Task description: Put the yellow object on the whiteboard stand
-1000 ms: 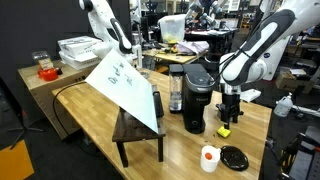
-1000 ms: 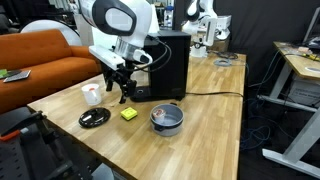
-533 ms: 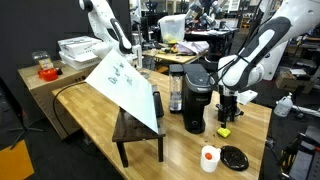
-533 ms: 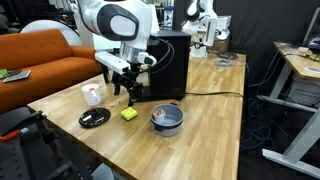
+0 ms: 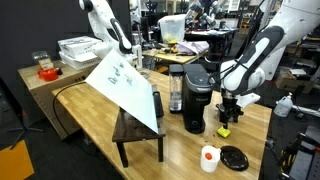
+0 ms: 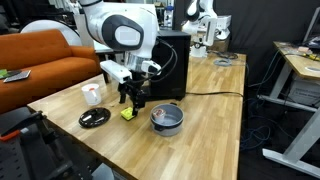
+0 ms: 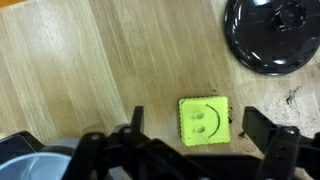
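The yellow object [image 7: 203, 121] is a small square block with a smiley face, lying flat on the light wooden table. It also shows in both exterior views [image 5: 224, 130] [image 6: 128, 114]. My gripper [image 7: 192, 128] is open, directly above the block, one finger on each side of it, not touching. It shows low over the table in both exterior views [image 5: 227, 113] [image 6: 132, 100]. The whiteboard stand [image 5: 137, 131] is a dark wooden bench with a tilted white board [image 5: 124, 82], well away from the block on the coffee maker's other side.
A black coffee maker [image 5: 197, 93] stands between the block and the stand. A black round lid [image 7: 273, 35] and a white cup with a small orange object inside lie near the block. A grey pot [image 6: 166, 118] sits beside it.
My gripper has moved across the table and dropped down until it is over the yellow object. The block has not moved.
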`<state>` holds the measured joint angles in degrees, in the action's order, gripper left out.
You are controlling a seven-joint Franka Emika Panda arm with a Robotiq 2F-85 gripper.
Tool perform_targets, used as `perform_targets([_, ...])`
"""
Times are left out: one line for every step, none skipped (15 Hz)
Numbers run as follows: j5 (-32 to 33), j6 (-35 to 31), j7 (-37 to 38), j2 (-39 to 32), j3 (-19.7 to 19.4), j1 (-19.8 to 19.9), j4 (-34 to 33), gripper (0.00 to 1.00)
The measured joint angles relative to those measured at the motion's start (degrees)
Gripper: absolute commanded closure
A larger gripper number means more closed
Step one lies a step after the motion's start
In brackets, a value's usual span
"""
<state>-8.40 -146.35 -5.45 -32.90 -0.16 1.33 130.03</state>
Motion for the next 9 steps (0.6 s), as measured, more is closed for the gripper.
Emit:
perform_targets([0.0,0.0,0.08,-0.26,-0.03,0.12,0.04,0.0])
perform_targets([0.0,0.0,0.16,-0.52,0.02,0.12,0.05,0.0])
perform_targets([-0.02,0.0,0.18,-0.66,0.28,0.12,0.07,0.0])
perform_targets([-0.03,0.0,0.21,-0.69,0.68,0.1,0.09,0.0])
perform_targets([-0.03,0.0,0.23,-0.69,1.2,0.07,0.14,0.0])
perform_targets([-0.03,0.0,0.24,-0.7,1.81,0.03,0.2,0.0])
perform_targets([-0.03,0.0,0.24,-0.75,2.36,-0.01,0.27,0.0])
perform_targets([-0.03,0.0,0.24,-0.82,2.84,-0.03,0.35,0.0])
perform_targets([-0.03,0.0,0.24,-0.93,3.19,-0.08,0.4,0.0])
